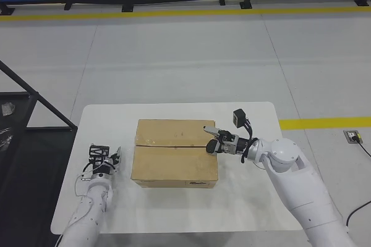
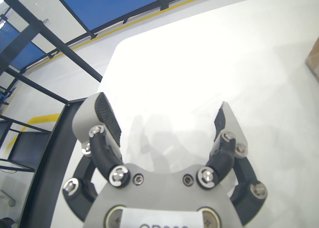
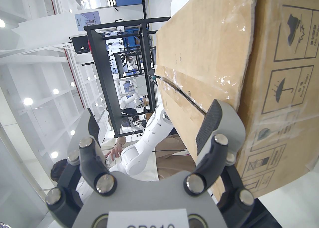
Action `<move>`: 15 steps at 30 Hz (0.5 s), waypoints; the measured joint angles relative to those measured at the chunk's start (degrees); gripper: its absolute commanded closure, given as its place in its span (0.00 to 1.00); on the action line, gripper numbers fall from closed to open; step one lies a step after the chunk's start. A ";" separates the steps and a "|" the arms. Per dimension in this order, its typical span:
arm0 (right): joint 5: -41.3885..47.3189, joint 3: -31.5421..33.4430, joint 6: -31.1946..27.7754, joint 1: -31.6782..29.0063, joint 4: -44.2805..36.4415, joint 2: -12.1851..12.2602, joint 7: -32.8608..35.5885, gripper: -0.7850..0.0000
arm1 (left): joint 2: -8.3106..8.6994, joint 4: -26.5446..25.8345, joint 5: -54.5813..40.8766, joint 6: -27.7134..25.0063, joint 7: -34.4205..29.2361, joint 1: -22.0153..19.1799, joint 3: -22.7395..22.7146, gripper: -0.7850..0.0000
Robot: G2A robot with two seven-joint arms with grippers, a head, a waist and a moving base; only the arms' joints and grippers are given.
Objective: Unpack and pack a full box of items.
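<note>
We see a closed cardboard box (image 1: 175,151) standing in the middle of a white table (image 1: 247,204), its two top flaps meeting in a seam (image 1: 173,146) that runs from left to right. In the right wrist view clear tape (image 3: 174,76) wrinkles across that seam, and the side of the box facing the right arm carries printed symbols (image 3: 291,64). The right gripper (image 1: 210,139) is at the box's right edge, level with the end of the seam, and its jaws stand wide apart with nothing between them. One of its fingers (image 3: 209,124) lies at the upper edge of the box, close to where the seam ends; we cannot tell whether the pad touches the cardboard. The other finger is clear of the box. The left gripper (image 1: 104,153) sits low over the table's left part, well apart from the box and pointing away from the robot towards the far edge of the table. Its jaws are also spread and hold nothing, with bare white tabletop between the ribbed pads. Left of the table stands a black metal frame (image 1: 25,111), and a yellow line (image 1: 321,122) runs across the grey floor on the right.
</note>
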 measured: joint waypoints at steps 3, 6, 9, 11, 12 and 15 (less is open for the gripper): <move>0.00 0.00 0.00 0.00 0.00 0.00 0.00 0.00 | 0.03 -0.36 -0.34 -0.49 2.45 1.23 -0.13 0.00; 0.00 0.00 0.00 0.00 0.00 0.00 0.00 0.00 | 0.21 -1.49 -0.99 0.29 5.07 2.98 -0.82 0.00; 0.00 0.00 0.00 0.00 0.00 0.00 0.00 0.00 | 0.69 -3.92 -2.39 0.17 7.92 5.48 -2.24 0.00; 0.00 0.00 0.00 0.00 0.00 0.00 0.00 0.00 | 1.25 -5.18 -1.04 0.18 8.12 6.59 -2.72 0.00; 0.00 0.00 0.00 0.00 0.00 0.00 0.00 0.00 | 1.55 -5.93 -0.13 0.23 8.12 7.11 -2.96 0.00; 0.00 0.00 0.00 0.00 0.00 0.00 0.00 0.00 | 2.61 -8.74 2.71 0.36 7.77 9.31 -3.92 0.00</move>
